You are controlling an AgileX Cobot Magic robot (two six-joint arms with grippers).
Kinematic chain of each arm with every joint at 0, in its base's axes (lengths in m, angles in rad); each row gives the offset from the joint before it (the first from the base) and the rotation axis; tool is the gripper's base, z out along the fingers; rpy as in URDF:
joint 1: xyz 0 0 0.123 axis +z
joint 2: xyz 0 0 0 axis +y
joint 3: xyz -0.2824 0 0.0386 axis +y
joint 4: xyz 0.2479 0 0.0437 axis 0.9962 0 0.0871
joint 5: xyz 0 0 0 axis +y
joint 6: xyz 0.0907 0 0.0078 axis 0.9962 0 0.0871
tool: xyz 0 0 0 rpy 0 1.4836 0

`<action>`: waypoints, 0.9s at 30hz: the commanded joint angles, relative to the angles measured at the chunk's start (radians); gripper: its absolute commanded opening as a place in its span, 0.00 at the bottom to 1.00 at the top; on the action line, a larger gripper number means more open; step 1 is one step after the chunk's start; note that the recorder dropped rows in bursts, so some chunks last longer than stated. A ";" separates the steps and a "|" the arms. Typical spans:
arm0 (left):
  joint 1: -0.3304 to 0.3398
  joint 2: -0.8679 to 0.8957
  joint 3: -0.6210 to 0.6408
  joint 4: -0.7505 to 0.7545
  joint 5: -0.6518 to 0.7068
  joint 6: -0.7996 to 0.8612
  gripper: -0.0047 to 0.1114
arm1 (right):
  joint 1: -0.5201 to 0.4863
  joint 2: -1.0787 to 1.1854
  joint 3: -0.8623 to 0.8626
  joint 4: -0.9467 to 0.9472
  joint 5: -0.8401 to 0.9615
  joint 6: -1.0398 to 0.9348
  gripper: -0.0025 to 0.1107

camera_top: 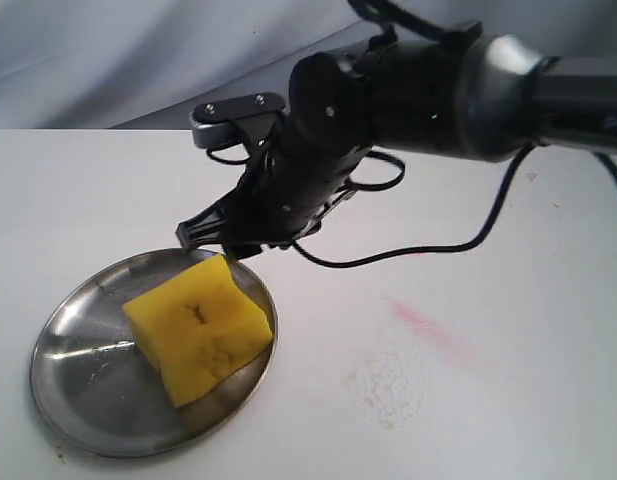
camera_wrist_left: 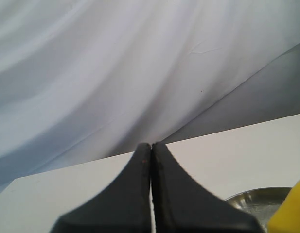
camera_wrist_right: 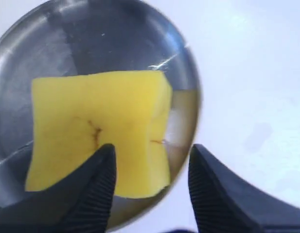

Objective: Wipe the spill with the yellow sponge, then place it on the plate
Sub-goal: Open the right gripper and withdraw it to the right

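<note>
The yellow sponge (camera_top: pixel 198 325) lies on the steel plate (camera_top: pixel 83 370) at the front left of the table, touched by neither gripper. My right gripper (camera_top: pixel 216 240) has reached across and hangs open just behind and above the sponge. In the right wrist view its fingers stand wide apart, the gripper (camera_wrist_right: pixel 152 150) over the edge of the sponge (camera_wrist_right: pixel 96 131) and the plate (camera_wrist_right: pixel 115 43). The spill (camera_top: pixel 388 385) is a faint speckled whitish patch to the right of the plate. My left gripper (camera_wrist_left: pixel 151 145) is shut and empty, with the plate (camera_wrist_left: pixel 256 199) and sponge (camera_wrist_left: pixel 291 208) at the view's corner.
A pink-red smeared streak (camera_top: pixel 428 325) marks the white table just behind the spill. The right arm's black cable (camera_top: pixel 418 255) loops over the table behind it. A pale cloth backdrop (camera_top: pixel 138 60) hangs beyond the table's far edge.
</note>
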 commanded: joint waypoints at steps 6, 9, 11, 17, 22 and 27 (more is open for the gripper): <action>0.001 -0.003 -0.003 -0.008 -0.009 -0.009 0.04 | 0.002 -0.479 0.512 -0.296 -0.240 0.292 0.12; 0.001 -0.003 -0.003 -0.008 -0.009 -0.009 0.04 | 0.002 -0.621 0.685 -0.296 -0.366 0.370 0.12; 0.001 -0.003 -0.003 -0.008 -0.009 -0.009 0.04 | 0.002 -0.683 0.774 -0.296 -0.422 0.419 0.12; 0.001 -0.003 -0.003 -0.008 -0.009 -0.009 0.04 | -0.003 -0.819 0.956 -0.296 -0.522 0.458 0.12; 0.001 -0.003 -0.003 -0.008 -0.009 -0.009 0.04 | -0.148 -0.936 1.140 -0.264 -0.676 0.457 0.10; 0.001 -0.003 -0.003 -0.008 -0.009 -0.009 0.04 | -0.320 -1.094 1.283 -0.209 -0.792 0.339 0.05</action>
